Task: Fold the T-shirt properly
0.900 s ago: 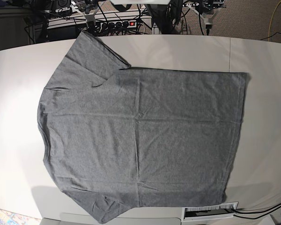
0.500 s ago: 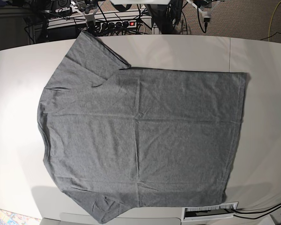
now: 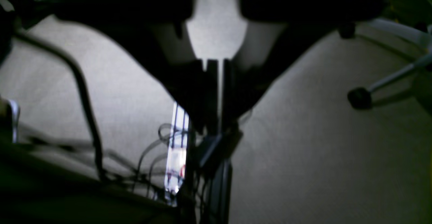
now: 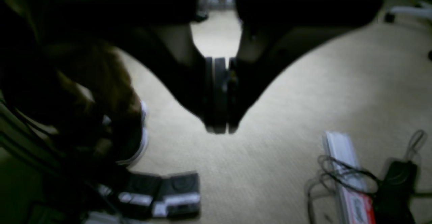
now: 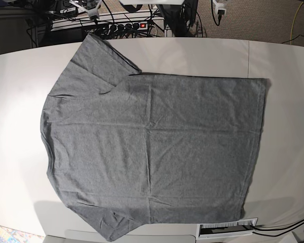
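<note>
Our left claw (image 3: 216, 94) hangs over carpeted floor (image 3: 320, 149), its two dark fingers pressed almost together with only a thin bright slit between them and nothing pinched. Below it we see a tangle of cables (image 3: 158, 156) and a white power strip (image 3: 176, 149); a chair leg with its castor (image 3: 359, 97) stands off to one side. Our right claw (image 4: 219, 95) is likewise over carpet, fingers pressed together on nothing, with another white strip and cables (image 4: 347, 180) below and a dark blurred mass at the other side that we cannot make out.

In the base view neither claw reaches over the bench (image 5: 289, 101). The T-shirt (image 5: 152, 147) lies flat and spread on it, collar end toward the view's left, hem toward the right. One sleeve (image 5: 99, 63) points to the far edge; the other sleeve (image 5: 109, 225) reaches the near edge and just overlaps it. Bare bench shows beside the hem, along the far side, and left of the shoulders. A white labelled strip (image 5: 228, 228) sits at the near edge, just beside the hem corner.
</note>
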{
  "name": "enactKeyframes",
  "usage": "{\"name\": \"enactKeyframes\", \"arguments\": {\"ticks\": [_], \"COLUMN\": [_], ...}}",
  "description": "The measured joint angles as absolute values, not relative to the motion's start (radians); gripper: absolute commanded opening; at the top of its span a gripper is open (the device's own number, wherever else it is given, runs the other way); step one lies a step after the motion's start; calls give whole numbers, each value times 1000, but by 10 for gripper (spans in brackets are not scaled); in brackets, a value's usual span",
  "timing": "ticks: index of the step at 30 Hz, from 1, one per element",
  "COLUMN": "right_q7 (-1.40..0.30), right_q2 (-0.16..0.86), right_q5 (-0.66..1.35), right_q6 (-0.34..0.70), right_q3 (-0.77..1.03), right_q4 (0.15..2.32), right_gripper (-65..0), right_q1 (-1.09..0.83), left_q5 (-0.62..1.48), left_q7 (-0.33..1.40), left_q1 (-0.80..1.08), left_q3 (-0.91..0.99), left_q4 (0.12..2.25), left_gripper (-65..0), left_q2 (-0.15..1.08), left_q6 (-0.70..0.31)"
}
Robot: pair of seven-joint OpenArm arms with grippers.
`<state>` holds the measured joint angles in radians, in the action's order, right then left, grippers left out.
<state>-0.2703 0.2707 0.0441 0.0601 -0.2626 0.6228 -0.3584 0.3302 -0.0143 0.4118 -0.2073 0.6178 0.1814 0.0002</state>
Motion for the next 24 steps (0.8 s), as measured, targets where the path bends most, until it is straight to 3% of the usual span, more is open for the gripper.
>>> {"name": "enactKeyframes", "arguments": {"ticks": [11,17,24], "right_q7": [-287,-303,-390], "right_q2": [490,587,673], "right_q5": [18,-86,-274], "right_q6": [61,50,-90], "right_q3": [-265,-265,-264], "right_q4": [1128,1346,1595], "right_gripper": [-650,-650,-650], "right_q1": [-656,-794,-925], "left_q5": [315,184,88], "left_q7": [-13,-11,-1], "left_q1": [671,845,1039], "left_q3": [-208,-195,-43], "left_q4": [1027,1297,1609], "left_gripper": [-650,-650,-650], "left_q2": [289,363,375], "left_q6": [3,8,55]}}
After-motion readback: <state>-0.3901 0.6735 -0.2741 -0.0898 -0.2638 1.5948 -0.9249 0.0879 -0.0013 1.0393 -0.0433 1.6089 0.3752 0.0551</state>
